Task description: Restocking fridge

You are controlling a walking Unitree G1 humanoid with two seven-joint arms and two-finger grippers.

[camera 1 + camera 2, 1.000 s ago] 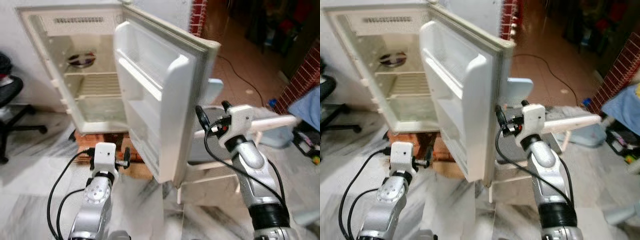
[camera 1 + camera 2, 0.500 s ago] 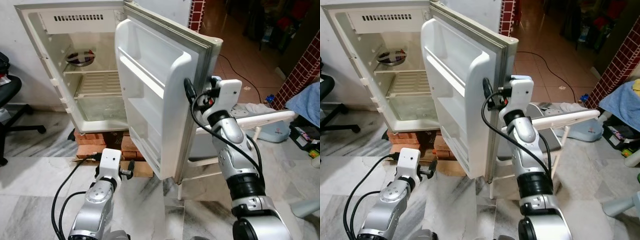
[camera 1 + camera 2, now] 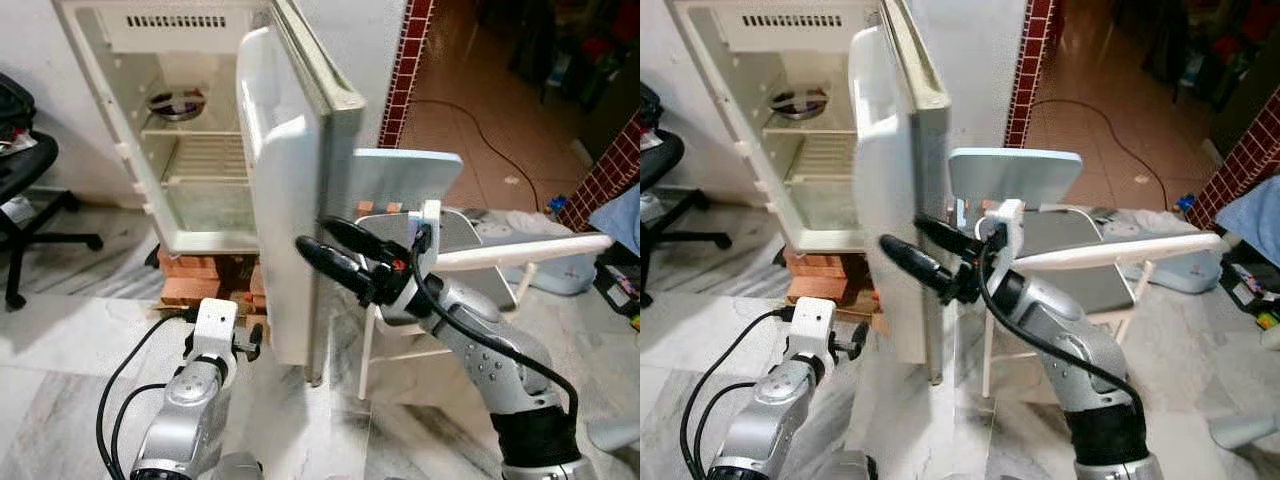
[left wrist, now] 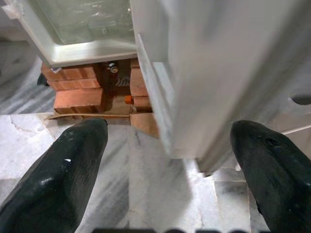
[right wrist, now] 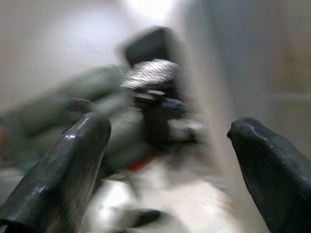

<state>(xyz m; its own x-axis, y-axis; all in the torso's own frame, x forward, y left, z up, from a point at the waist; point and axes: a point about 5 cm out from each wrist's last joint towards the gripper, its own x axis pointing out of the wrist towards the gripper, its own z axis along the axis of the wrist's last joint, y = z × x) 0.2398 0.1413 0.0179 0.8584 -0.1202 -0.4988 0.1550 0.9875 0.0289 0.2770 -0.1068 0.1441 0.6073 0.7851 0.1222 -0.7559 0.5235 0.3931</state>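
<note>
Fridge (image 3: 190,150) ahead on bricks, door (image 3: 290,210) ajar. Right gripper (image 3: 335,250) fingers spread wide, empty, in front of door's free edge. Left gripper (image 4: 165,160) wide, idle low. Door stiff, hinged, smooth; likely best pushed near free edge.

Head views come through bright and evenly lit – the fridge door (image 3: 290,190) glows pale, soft shadow falls on the marble floor (image 3: 60,350) beneath it, and the upper right corner sinks into dimness. The left wrist view is sharp past its softly blurred black fingers (image 4: 58,174). The right wrist view is heavily smeared – everything behind its fingers (image 5: 68,165) is a blur, with white glare at the top.
</note>
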